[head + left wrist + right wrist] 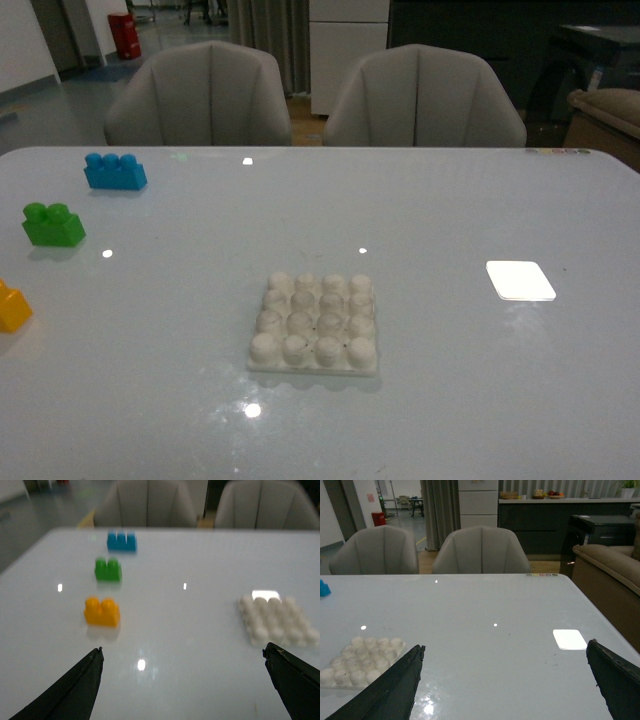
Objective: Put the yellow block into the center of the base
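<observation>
The yellow block [12,307] lies at the table's left edge, half cut off in the front view; the left wrist view shows it whole [102,611], ahead of my left gripper. The white studded base [315,322] lies flat at the table's middle, also in the left wrist view [276,620] and the right wrist view [359,660]. My left gripper [183,652] is open and empty, above the table between block and base. My right gripper [505,650] is open and empty over bare table, beside the base. Neither arm shows in the front view.
A green two-stud brick [53,225] and a blue three-stud brick [115,171] lie at the far left, behind the yellow block. Two grey chairs [200,95] stand behind the table. A brown sofa [615,575] stands off the table's right side.
</observation>
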Motion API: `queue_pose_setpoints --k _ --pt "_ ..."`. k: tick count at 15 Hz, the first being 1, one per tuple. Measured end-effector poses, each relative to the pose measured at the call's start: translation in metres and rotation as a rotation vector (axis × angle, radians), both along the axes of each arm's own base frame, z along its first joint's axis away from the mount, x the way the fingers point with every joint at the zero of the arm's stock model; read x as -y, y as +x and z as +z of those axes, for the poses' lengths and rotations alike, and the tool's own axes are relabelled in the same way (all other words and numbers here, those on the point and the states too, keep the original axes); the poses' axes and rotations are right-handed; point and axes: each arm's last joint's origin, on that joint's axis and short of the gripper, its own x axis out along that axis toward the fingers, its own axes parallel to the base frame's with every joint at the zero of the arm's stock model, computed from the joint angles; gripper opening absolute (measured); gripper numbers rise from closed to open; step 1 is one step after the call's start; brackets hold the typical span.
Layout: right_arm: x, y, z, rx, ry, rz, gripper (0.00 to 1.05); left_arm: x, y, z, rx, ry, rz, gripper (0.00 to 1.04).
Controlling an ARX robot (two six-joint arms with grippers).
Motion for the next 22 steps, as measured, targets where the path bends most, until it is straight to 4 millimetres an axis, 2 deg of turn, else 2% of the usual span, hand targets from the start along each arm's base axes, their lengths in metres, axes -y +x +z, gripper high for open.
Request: queue_pose_setpoints --k 1,3,5,7,8,9,10,11,12,14,18,20,22 --pt "0.0 0.0 0.0 0.0 0.0 0.0 0.98 -0.004 0.004 0.003 -0.054 -0.024 0.023 0.98" --pt "0.0 0.0 0.0 0.0 0.0 0.0 0.98 -0.011 0.015 0.017 0.019 -0.033 0.022 0.98" --pt "0.0 0.0 0.0 0.0 0.0 0.0 0.98 -0.019 0.043 0.024 0.043 -0.005 -0.023 0.98" --pt "0.0 0.0 0.0 0.0 0.0 0.0 0.98 -0.034 0.095 0.037 0.072 0.067 -0.065 0.98" --pt "0.0 0.0 0.0 0.0 0.0 0.0 0.98 -0.048 0.135 0.042 0.076 0.119 -0.069 0.98" --pt "0.0 0.0 0.0 0.0 0.0 0.0 0.98 -0.063 0.174 0.032 0.027 0.154 -0.073 0.98" --pt "0.0 0.0 0.0 0.0 0.0 0.0 0.98 -0.074 0.201 0.013 -0.055 0.16 -0.106 0.98" --pt "0.0 0.0 0.0 0.0 0.0 0.0 0.98 -0.088 0.225 -0.009 -0.131 0.148 -0.133 0.98" --pt "0.0 0.0 0.0 0.0 0.0 0.0 0.98 -0.1 0.241 -0.025 -0.175 0.136 -0.154 0.98" --pt "0.0 0.0 0.0 0.0 0.0 0.0 0.98 -0.12 0.257 -0.047 -0.221 0.135 -0.174 0.98" --pt "0.0 0.0 0.0 0.0 0.0 0.0 0.98 -0.126 0.258 -0.059 -0.251 0.126 -0.189 0.98" --pt "0.0 0.0 0.0 0.0 0.0 0.0 0.98 -0.137 0.259 -0.073 -0.275 0.103 -0.201 0.98" --pt "0.0 0.0 0.0 0.0 0.0 0.0 0.98 -0.142 0.26 -0.075 -0.273 0.086 -0.21 0.98"
